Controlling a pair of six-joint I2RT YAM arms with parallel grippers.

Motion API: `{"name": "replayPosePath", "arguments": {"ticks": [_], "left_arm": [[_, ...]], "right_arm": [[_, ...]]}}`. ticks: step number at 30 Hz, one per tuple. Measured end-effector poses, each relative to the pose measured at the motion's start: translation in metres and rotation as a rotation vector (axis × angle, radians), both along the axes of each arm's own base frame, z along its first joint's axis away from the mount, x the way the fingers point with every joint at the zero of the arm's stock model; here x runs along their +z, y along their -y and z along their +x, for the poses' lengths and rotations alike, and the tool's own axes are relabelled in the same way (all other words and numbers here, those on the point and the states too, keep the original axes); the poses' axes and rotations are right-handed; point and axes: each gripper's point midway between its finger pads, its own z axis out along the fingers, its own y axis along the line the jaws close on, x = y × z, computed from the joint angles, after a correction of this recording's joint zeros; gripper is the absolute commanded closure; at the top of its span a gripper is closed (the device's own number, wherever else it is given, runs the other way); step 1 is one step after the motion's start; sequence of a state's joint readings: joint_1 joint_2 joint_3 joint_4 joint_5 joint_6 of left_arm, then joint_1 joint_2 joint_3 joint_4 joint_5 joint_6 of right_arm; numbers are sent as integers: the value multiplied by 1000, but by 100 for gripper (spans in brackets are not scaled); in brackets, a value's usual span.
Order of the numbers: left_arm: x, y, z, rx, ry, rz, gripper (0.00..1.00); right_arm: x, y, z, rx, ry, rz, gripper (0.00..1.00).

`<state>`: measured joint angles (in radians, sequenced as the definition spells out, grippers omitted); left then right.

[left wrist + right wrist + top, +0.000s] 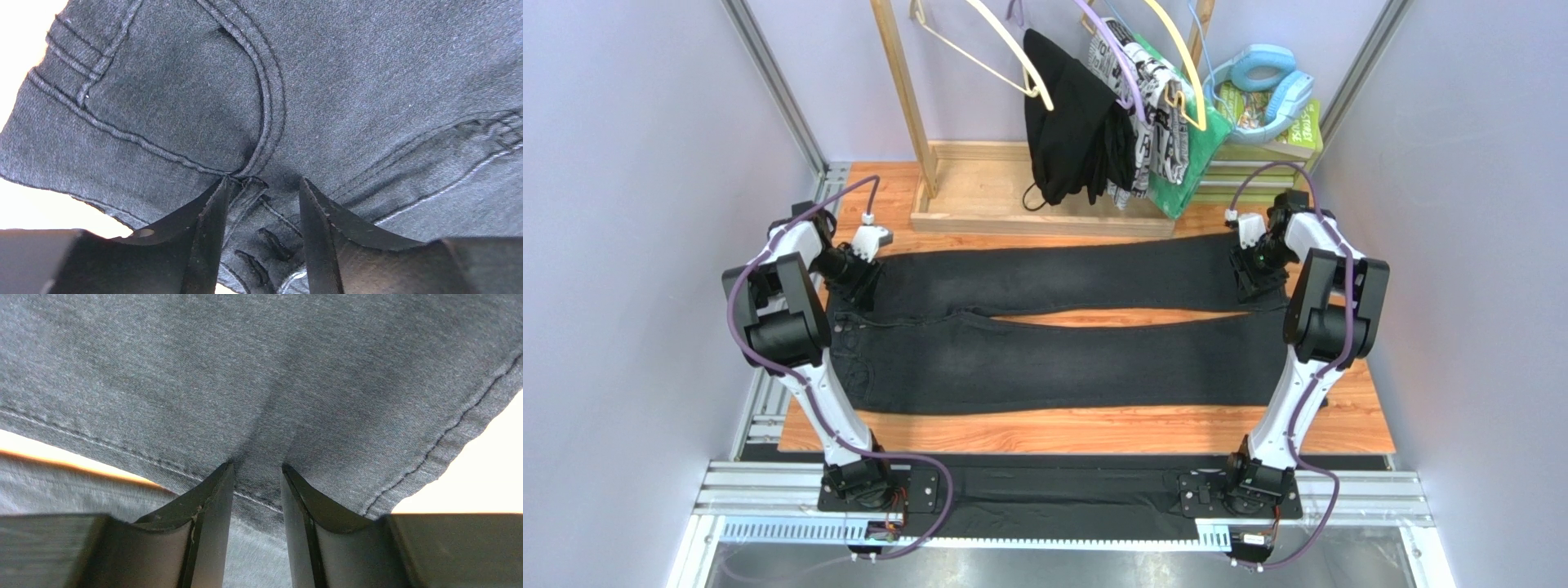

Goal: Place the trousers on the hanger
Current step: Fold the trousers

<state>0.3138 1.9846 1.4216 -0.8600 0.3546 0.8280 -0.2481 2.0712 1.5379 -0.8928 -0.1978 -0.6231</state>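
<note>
From above, the trousers (1063, 355) lie flat on the counter (1075, 431), long axis running left to right, waist at the left, hems at the right. The left claw (857, 263) sits on the far corner of the waist and the right claw (1257, 263) on the hem of the far leg, so each arm is at the end nearest it. The hanger (1028, 76) hangs on the wooden rack (1044, 221) beyond the trousers, so the cloth probably has to go up and away from the arms.

At the left wrist, the claw is part open over the denim by the pocket seam.

At the right wrist, the claw is part open over the cloth by the leg's edge seam.
</note>
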Motion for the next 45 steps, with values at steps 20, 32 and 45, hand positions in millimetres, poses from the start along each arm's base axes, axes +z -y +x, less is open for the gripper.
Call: {"name": "replayPosePath", "arguments": {"ticks": [20,32,45], "left_arm": [[84,19,11,-201,139,-113,21],[89,25,54,-193,243,-195,22],[68,12,70,-184,203,-200,23]], "right_arm": [[94,58,12,64,108,-5,28],[42,49,66,188,140,113,27],[6,49,96,400,172,49,56]]}}
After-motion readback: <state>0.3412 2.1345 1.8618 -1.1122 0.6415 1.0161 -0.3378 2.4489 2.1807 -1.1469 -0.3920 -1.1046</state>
